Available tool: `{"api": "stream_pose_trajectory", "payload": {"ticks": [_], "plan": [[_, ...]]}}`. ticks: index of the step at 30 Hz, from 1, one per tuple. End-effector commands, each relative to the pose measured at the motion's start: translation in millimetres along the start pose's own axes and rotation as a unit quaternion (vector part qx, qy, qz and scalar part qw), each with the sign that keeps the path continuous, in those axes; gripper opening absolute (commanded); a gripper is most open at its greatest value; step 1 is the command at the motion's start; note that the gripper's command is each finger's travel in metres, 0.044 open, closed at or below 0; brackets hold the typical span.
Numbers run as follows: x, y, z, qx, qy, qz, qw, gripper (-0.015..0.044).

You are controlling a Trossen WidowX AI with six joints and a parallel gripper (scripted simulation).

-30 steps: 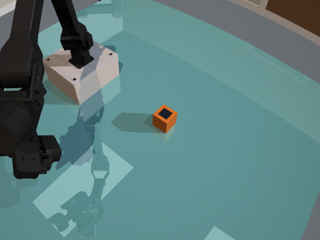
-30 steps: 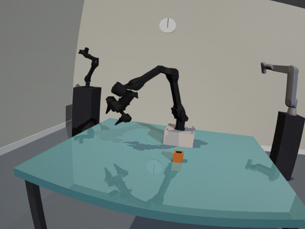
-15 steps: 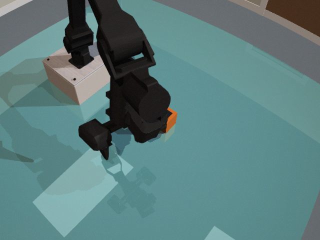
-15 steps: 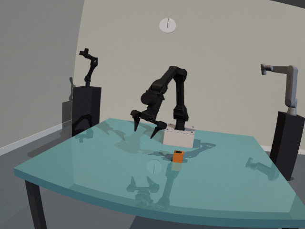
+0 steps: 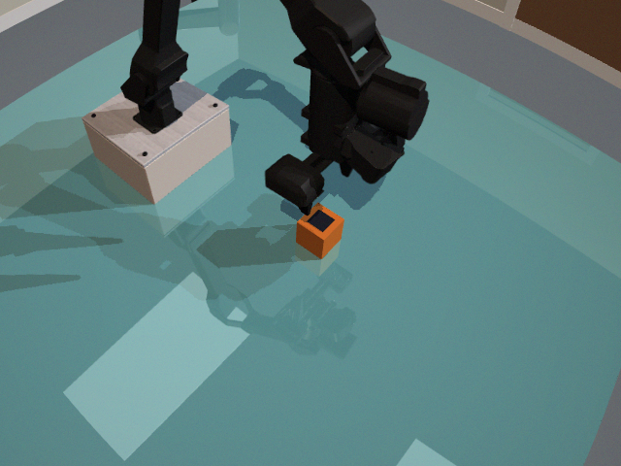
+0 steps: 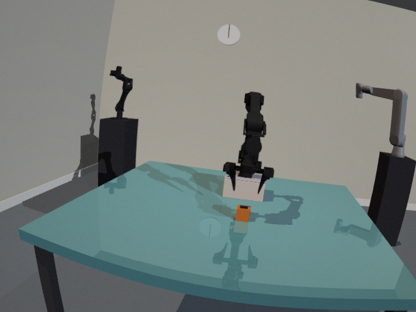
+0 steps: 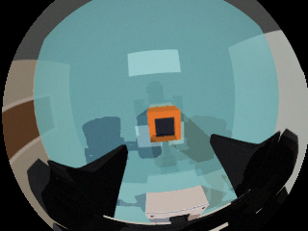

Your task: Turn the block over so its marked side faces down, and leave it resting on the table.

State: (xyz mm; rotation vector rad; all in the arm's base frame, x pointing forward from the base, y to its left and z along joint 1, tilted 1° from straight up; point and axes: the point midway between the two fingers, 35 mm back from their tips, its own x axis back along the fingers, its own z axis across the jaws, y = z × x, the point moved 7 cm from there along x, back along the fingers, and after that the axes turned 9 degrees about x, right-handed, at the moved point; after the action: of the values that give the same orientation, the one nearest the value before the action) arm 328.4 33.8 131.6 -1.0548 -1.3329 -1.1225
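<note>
Small orange cube block (image 5: 319, 234) with dark square marked face up, resting on glossy teal table (image 5: 451, 301), just in front of grey base box (image 5: 156, 138). Black two-finger pincer (image 6: 248, 182) spread wide, holding nothing, hovering above block, pointing down. In wrist view, block (image 7: 165, 123) centred between fingers, apart from both. Arm folded forward, wrist bent down. Straight descent looks enough to straddle it.

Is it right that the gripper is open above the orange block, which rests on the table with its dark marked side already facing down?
Not quite. The dark marked side faces up, as the top view shows, and the wrist view looks straight down on it. The rest holds: the gripper is open and holds nothing, above the orange block, which rests on the table.
</note>
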Motion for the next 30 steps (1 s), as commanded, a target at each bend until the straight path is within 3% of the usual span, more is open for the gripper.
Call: {"api": "stream_pose_trajectory", "payload": {"ticks": [1,30], "plan": [[-28,-3,0,-0.006,0.005,0.011,1.0,0.044],[-74,-3,0,-0.006,0.005,0.011,1.0,0.044]]}}
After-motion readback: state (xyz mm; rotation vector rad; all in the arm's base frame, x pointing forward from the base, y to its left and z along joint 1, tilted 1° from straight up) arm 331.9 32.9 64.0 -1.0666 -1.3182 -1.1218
